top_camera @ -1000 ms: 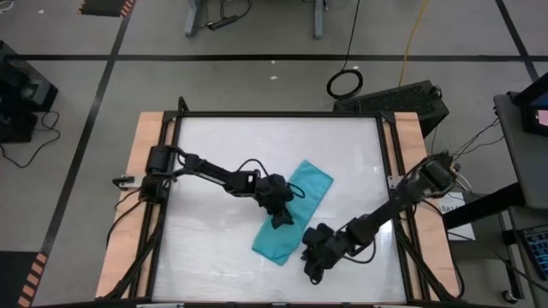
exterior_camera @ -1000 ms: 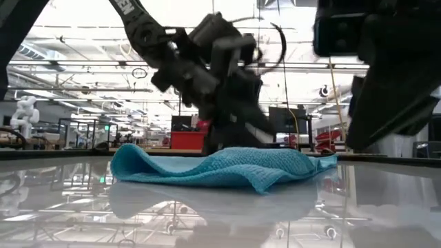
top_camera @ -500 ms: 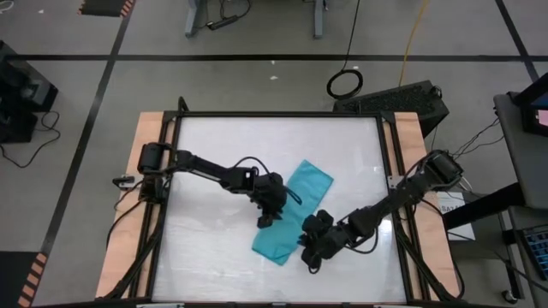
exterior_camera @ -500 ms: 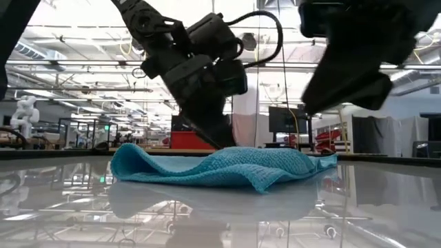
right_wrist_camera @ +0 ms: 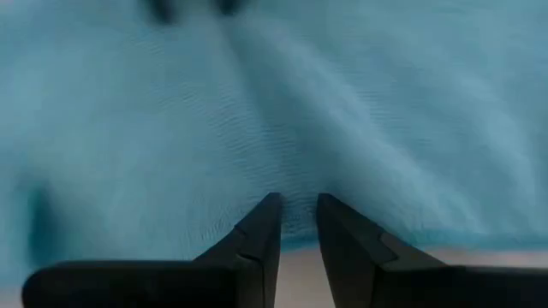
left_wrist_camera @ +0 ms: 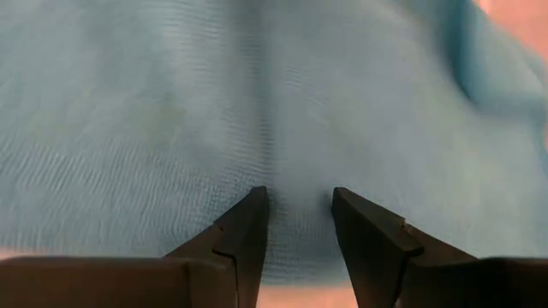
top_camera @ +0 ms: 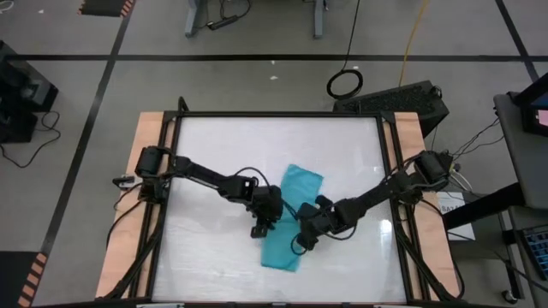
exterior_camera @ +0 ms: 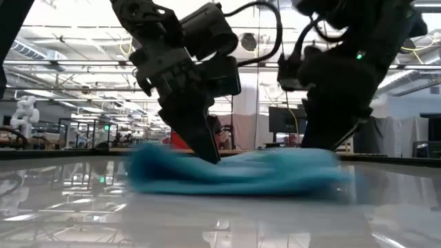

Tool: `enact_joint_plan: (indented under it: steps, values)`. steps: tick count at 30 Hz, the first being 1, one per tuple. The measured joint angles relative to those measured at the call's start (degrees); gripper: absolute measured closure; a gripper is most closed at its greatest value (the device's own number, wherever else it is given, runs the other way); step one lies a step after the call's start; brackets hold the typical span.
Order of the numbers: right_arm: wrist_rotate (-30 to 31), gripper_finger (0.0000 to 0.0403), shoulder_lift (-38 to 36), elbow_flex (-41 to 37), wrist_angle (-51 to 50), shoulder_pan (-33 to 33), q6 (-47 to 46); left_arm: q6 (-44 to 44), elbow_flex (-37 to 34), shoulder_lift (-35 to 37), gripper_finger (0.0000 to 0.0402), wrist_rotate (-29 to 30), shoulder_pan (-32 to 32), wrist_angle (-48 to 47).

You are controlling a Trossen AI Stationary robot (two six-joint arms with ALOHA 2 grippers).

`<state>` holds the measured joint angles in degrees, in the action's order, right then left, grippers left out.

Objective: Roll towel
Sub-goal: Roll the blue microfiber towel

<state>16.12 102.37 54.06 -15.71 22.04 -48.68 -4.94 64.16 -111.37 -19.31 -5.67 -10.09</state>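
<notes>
High view gives us one towel (top_camera: 289, 224), turquoise, lying slantwise near the middle of the one table (top_camera: 214, 145). We count two grippers on it: the left gripper (top_camera: 261, 224) at one long edge, the right gripper (top_camera: 305, 236) at the opposite edge. Both wrist views show fingertips slightly parted, tips against cloth; whether they pinch it we cannot tell.

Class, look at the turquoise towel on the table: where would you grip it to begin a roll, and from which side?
Grip the towel at its near short edge, coming from above. It lies flat as a long strip, so rolling from an end follows its length.
</notes>
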Motion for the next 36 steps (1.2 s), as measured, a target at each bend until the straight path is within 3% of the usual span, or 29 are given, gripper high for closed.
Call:
enact_joint_plan:
  steps: [2, 7, 13, 19, 24, 30, 36]
  values:
    - [0.04, 0.033, 0.0, 0.0, -2.36, -1.54, 2.27, -1.76, 0.0, 0.0, 0.0261, 0.81, -1.45, 1.0]
    - [-1.89, 0.033, -0.11, 0.02, -3.94, -6.38, 9.96, -6.17, 0.02, 0.0, 0.0261, 9.39, -3.19, 1.26]
    - [-7.7, 0.033, -0.87, 0.0, -4.12, -10.96, 13.9, -6.71, 0.08, 0.13, 0.0261, 14.62, 0.2, -0.75]
    - [-10.4, 0.033, -2.68, -0.17, -4.91, -10.44, 13.72, -6.63, 0.13, 0.22, 0.0261, 14.48, 4.84, -1.79]
    - [-10.47, 0.033, -7.05, -0.17, -4.6, -9.04, 13.66, -7.68, 0.21, 0.35, 0.0261, 9.29, 7.01, -1.35]
    - [-8.72, 0.033, -11.48, -0.17, -6.65, -5.71, 12.62, -7.57, 0.22, 3.73, 0.0261, 5.15, 6.74, -2.22]
    - [-6.83, 0.033, -12.32, -0.15, -12.24, -3.91, 10.27, -0.02, 0.22, 7.96, 0.0261, 1.29, 4.89, -3.02]
